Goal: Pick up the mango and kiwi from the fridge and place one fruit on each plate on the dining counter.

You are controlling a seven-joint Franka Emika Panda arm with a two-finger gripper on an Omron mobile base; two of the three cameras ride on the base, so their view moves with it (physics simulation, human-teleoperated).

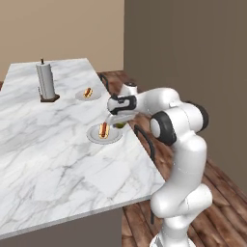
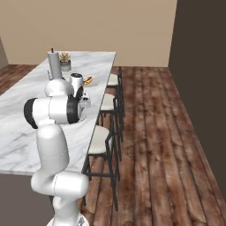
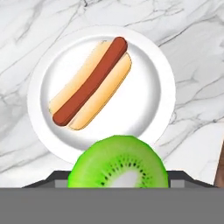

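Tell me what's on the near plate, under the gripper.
A hot dog lies across the near plate. The kiwi, held in the gripper, hangs over the plate's near rim and covers part of it.

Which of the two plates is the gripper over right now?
The near plate, by the counter's edge; the gripper holds the kiwi above it. The far plate sits beside the paper-towel holder.
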